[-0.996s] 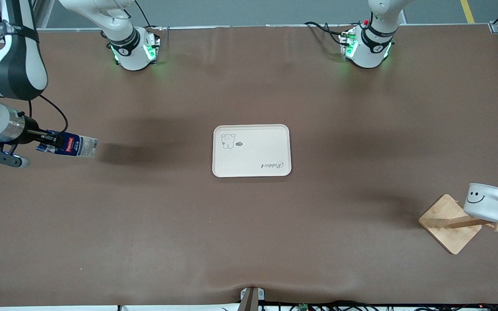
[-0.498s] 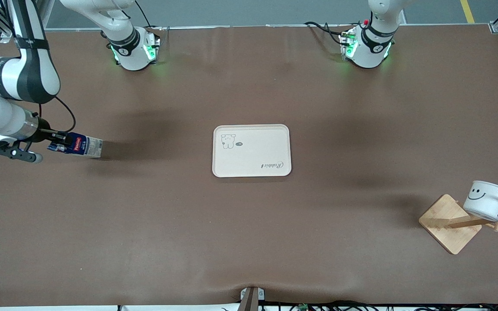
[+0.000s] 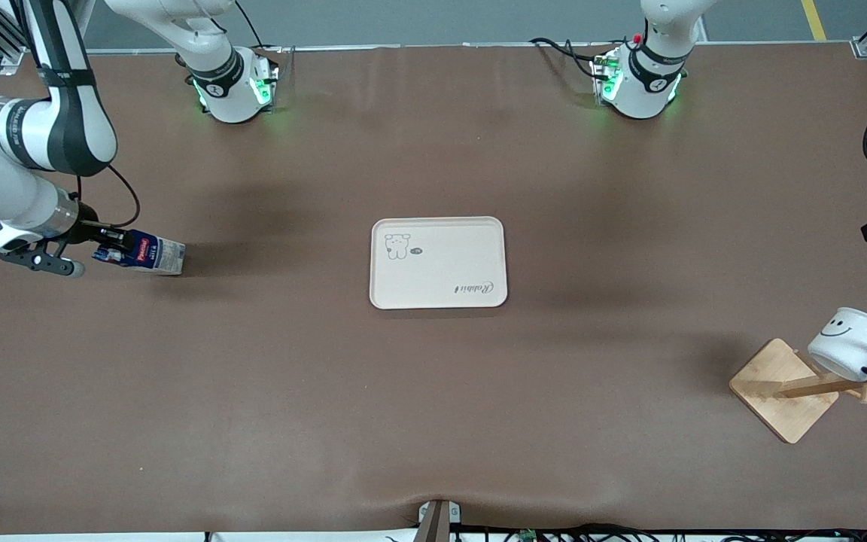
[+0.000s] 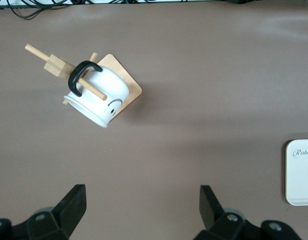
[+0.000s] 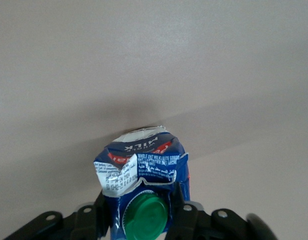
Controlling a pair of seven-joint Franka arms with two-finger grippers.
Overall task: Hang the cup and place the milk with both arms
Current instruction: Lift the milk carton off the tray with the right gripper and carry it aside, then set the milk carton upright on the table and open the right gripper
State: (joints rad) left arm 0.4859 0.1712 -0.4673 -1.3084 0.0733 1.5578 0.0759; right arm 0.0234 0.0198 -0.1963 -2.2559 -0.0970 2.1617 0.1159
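Lowered nearer the table, right gripper (image 3: 106, 248) clamps milk (image 3: 144, 254); left gripper (image 4: 144, 202) open above hung cup (image 3: 851, 351).

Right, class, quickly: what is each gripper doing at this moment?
Left gripper: open, holding nothing, above bare brown table.
Right gripper: closed on the small dark-blue milk carton with a green cap, at the right arm's end.

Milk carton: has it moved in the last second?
Yes. The milk, shut in the right tool, has shifted slightly toward the tray, sitting closer to it than before.
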